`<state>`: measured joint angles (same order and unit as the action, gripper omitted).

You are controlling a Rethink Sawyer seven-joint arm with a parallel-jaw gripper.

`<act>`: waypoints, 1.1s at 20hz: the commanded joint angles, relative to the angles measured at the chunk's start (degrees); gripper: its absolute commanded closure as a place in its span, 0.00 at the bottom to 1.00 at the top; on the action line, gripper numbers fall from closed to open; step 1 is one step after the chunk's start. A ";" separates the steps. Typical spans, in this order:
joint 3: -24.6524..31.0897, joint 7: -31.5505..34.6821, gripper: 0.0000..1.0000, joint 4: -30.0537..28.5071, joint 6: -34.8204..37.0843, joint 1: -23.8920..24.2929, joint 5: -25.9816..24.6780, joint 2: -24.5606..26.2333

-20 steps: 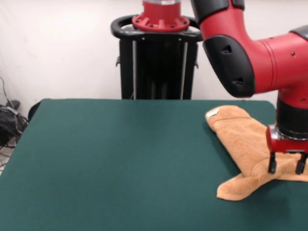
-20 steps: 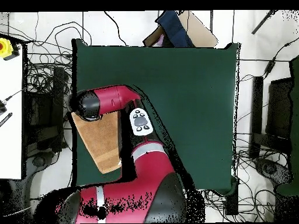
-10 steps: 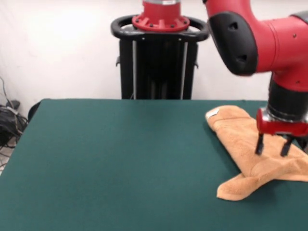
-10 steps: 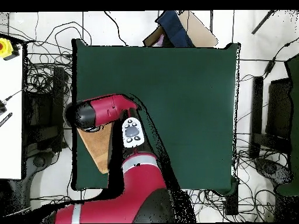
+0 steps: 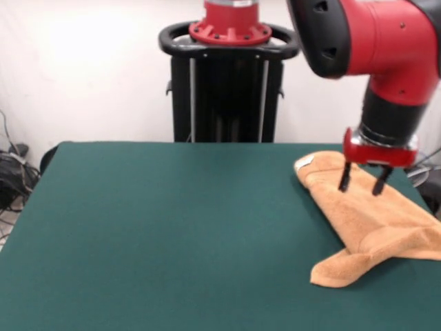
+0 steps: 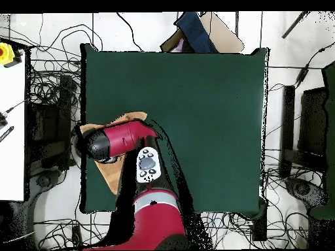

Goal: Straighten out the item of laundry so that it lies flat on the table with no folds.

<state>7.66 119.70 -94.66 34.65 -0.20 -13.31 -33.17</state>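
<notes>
Tool [image 5: 362, 183]: released, fingers apart, empty; risen and shifted toward the tagged end since the earlier frame, now hanging clear above the towel [image 5: 365, 221]. Towel: below the tool on the desk [image 5: 172, 227], folded, one flap doubled near the front; position unchanged.

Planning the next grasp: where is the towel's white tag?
Front view: the white tag sits at the towel's far tip, right side, just left of the pincer.

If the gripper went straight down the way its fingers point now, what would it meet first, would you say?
Most likely the towel. The gripper hangs open, fingers down, over the towel's far end near the white tag. Depth is hard to judge, so it may land nearer the towel's edge.
</notes>
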 commanded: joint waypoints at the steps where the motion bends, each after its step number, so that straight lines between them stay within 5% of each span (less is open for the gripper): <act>1: -2.11 4.08 0.00 -11.41 -8.17 2.16 -4.72 0.57; 11: -2.73 3.78 0.00 -19.83 -16.24 3.57 -9.47 4.70; 22: 0.72 5.13 0.00 -20.34 -17.58 3.95 -6.75 8.89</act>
<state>5.89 119.70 -114.44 19.18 3.48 -20.58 -28.32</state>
